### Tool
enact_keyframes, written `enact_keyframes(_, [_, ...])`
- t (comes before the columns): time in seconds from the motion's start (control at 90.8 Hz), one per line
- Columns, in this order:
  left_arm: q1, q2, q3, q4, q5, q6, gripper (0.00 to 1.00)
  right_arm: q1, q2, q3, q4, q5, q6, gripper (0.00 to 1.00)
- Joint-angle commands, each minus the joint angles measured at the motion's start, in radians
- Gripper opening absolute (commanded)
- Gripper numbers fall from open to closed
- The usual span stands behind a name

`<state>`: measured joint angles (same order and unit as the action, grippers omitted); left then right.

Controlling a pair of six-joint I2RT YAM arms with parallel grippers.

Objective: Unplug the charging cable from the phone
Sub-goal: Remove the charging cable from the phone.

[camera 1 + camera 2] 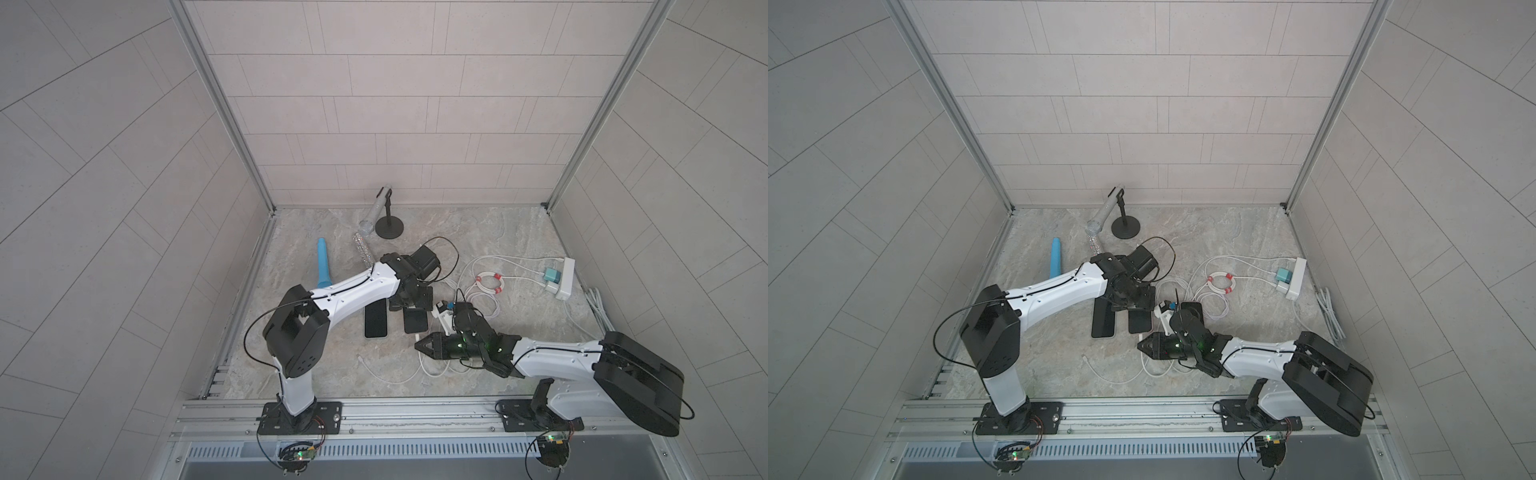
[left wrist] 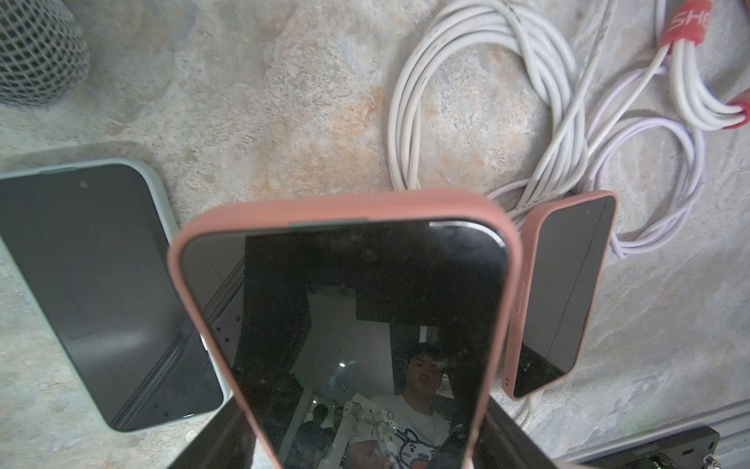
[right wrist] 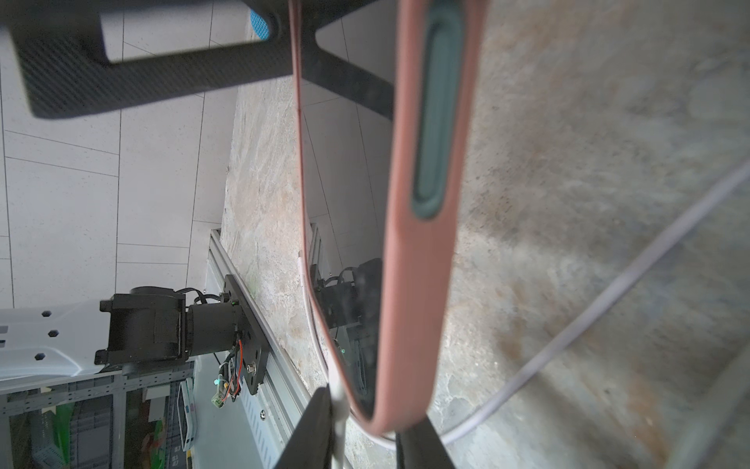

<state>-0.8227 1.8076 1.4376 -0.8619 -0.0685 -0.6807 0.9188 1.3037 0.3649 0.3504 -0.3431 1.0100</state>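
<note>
Right wrist cam: right gripper (image 3: pixel 365 410) jaws sit close around the charging cable (image 3: pixel 337 402) plug, can't tell if they're pinching. Plug's right at the bottom end of the pink-cased phone (image 3: pixel 410 284), which the left gripper (image 2: pixel 357 424) clamps by its sides.

Only the cut-off letters "SH" read, on a red cable strap (image 2: pixel 686 22).

From my station I see pale grey tiled walls (image 1: pixel 395 104) closing the cell on three sides, joined by aluminium corner posts (image 1: pixel 224 108). The tabletop (image 1: pixel 478 232) is marbled grey-beige stone-look. An aluminium rail (image 1: pixel 415 415) runs along the near edge above a slotted vent panel (image 1: pixel 415 451). The light is soft and even.
</note>
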Motion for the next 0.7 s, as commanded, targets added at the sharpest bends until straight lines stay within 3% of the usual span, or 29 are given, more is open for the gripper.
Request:
enact_keyframes(0.0, [0.002, -0.018, 0.009, 0.014, 0.016, 0.01, 0.0, 0.006, -0.009, 0.018, 0.017, -0.022, -0.021, 0.2])
enact_keyframes(0.341, [0.002, -0.005, 0.018, 0.014, -0.007, 0.01, 0.0, 0.008, -0.008, 0.013, 0.018, -0.043, -0.021, 0.03])
enact_keyframes(0.693, [0.022, 0.02, 0.084, -0.01, -0.029, 0.025, 0.0, 0.015, 0.027, 0.008, 0.039, -0.063, -0.018, 0.0])
